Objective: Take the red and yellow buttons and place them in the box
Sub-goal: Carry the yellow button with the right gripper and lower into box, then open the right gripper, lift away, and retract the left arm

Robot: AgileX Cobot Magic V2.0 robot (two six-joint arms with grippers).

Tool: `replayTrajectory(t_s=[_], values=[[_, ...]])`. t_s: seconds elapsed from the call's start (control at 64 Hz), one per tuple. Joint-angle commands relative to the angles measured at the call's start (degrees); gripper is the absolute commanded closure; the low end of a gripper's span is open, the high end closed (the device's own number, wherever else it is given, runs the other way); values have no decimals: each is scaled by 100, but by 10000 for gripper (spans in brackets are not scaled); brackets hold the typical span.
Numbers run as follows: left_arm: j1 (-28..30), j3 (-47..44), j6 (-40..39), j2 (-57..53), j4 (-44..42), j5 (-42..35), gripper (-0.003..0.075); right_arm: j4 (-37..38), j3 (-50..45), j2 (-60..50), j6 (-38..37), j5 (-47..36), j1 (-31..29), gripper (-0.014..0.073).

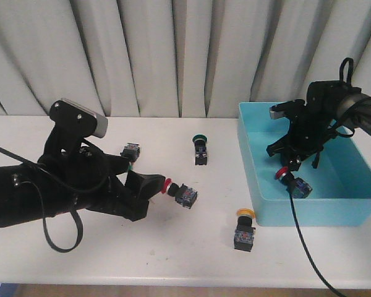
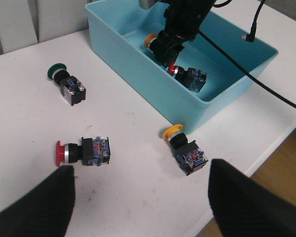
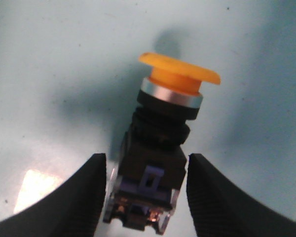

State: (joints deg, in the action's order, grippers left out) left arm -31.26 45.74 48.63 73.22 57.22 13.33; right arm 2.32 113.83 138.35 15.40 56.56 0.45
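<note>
Inside the tall-walled turquoise plastic box [image 1: 260, 185], the right end effector [image 3: 147, 197] has its ribbed black pads either side of the blocky black body of a yellow-capped button [image 3: 180, 74]; whether they press it or stand just clear, I cannot tell. If they part unevenly, the smooth cap could roll against the red-capped button [image 2: 187, 76] lying in the box. The left end effector [image 2: 140, 197] hangs with its pads apart near a red mushroom-capped button [image 2: 84, 150] on the matte white worktop [image 1: 173, 247]; a skewed approach could nudge it away. A second yellow button [image 1: 244, 230] lies just outside the box wall.
</note>
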Motion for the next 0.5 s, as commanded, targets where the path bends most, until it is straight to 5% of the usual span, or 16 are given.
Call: replayTrajectory(t_s=[0.0,0.485], values=[[-7,187,-1,-152,92,-163,165,-4,177,-597,-96,87,-33,207],[-7,187,-1,-152,-898,-168,165,-1166,134,-2879,-459,1733,-15,210]])
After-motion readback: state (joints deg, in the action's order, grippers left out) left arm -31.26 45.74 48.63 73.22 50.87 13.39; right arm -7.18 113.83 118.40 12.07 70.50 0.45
